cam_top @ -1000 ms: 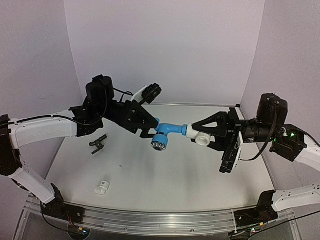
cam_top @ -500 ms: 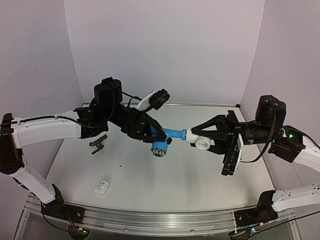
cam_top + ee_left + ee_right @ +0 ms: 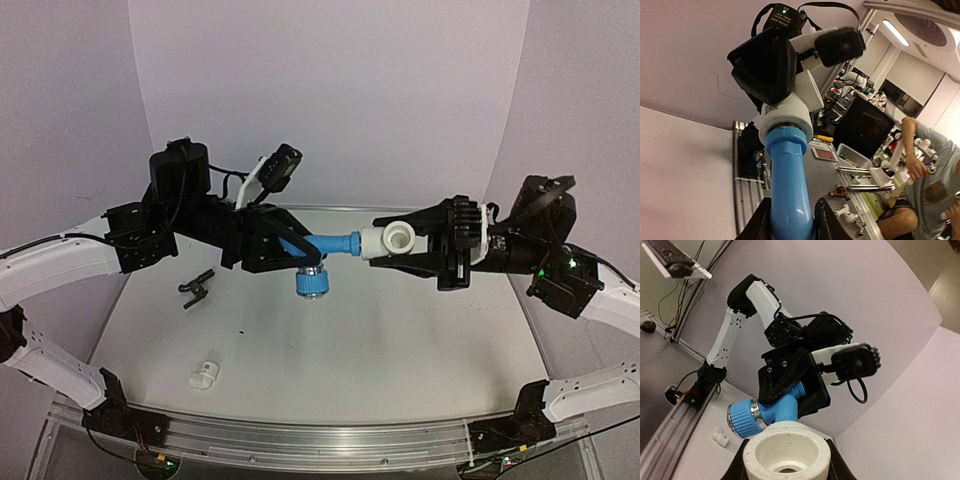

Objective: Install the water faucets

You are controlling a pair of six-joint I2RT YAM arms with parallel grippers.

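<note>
Blue plastic shows plainly from above: the tap [image 3: 330, 245] hangs level in the air over the table [image 3: 400, 350], its ribbed knob [image 3: 311, 284] pointing down. My left pincer [image 3: 293, 250] is clamped on its curved body. My right pincer [image 3: 385, 243] is clamped on a white pipe fitting [image 3: 397, 238], which the tap's stem meets end-on. A small white piece [image 3: 203, 374] and a black part [image 3: 196, 288] lie on the table, well apart from both.

From my left wrist, my fingers [image 3: 759, 225] flank the tap, and its stem butts against the white pipe fitting.

From my right wrist, the fitting's open mouth sits between my fingers [image 3: 738, 467], with the tap just behind it.
</note>
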